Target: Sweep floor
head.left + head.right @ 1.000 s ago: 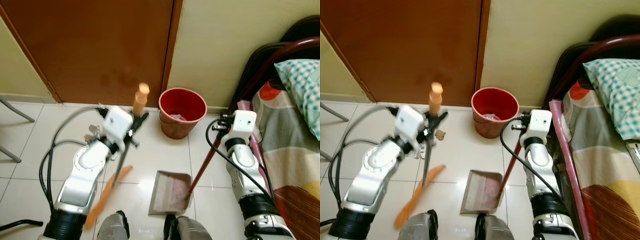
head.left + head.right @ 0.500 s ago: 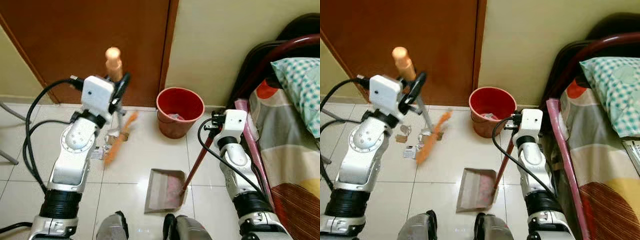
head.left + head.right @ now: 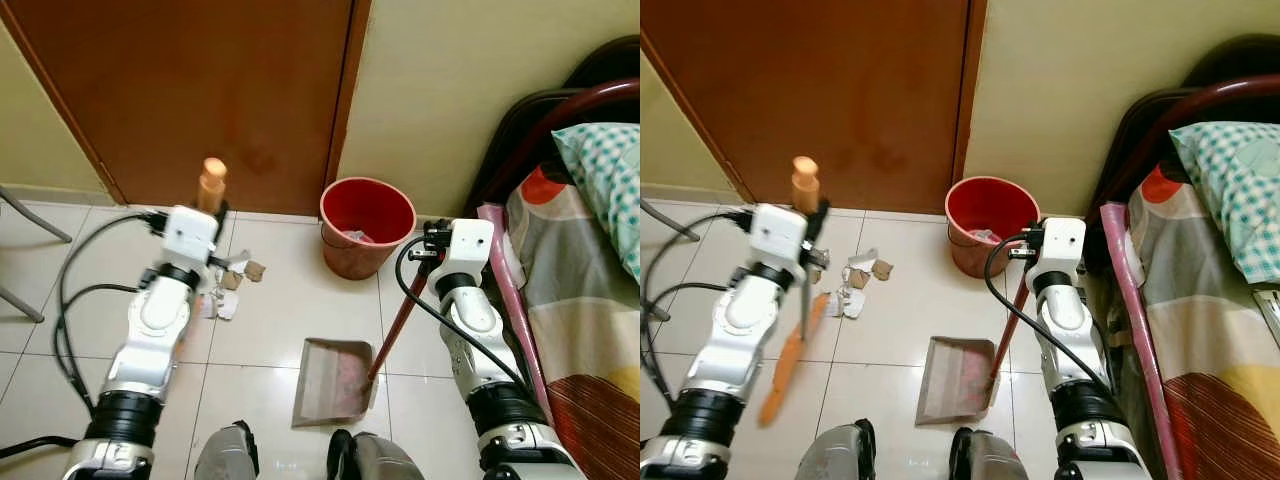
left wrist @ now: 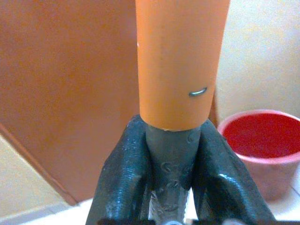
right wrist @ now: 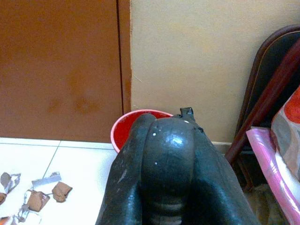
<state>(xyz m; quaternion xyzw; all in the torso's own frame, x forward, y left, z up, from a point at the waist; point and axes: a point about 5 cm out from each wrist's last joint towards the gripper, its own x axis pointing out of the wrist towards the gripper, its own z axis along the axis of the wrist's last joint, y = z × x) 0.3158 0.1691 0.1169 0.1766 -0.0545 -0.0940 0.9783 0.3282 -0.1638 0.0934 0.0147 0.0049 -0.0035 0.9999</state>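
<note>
Start on the left: your left end effector (image 4: 171, 154) has its two fingers pressed around the grey shaft of the broom (image 3: 790, 350), just under the orange cap (image 3: 211, 182). Half a second ago the broom was raised with its orange bristle head swung out toward the door; now the arm has dropped and pulled back toward the robot, and the head hangs low beside the left arm, on the near-left side of the litter. That reads as a reset, so I judge the next stroke should run rightward.

The litter (image 3: 855, 283), crumpled paper and small brown scraps, lies on the white floor tiles (image 3: 290, 300) in front of the brown door (image 3: 200, 90), just right of the left arm. It looks unmoved by the last swing, so nothing has reached the pan from this pass.

Further right, the dustpan (image 3: 335, 383) sits flat on the floor near the robot's feet, its mouth open toward the litter but well apart from it. It has stayed put. A pinkish smear in its tray may be earlier sweepings; I cannot be sure.

The red bucket (image 3: 366, 225) stands against the wall beyond the pan.

On the far right, your right end effector (image 5: 169, 159) keeps its fingers closed around the top of the dustpan's red handle (image 3: 395, 325), beside the bed (image 3: 590, 290).
</note>
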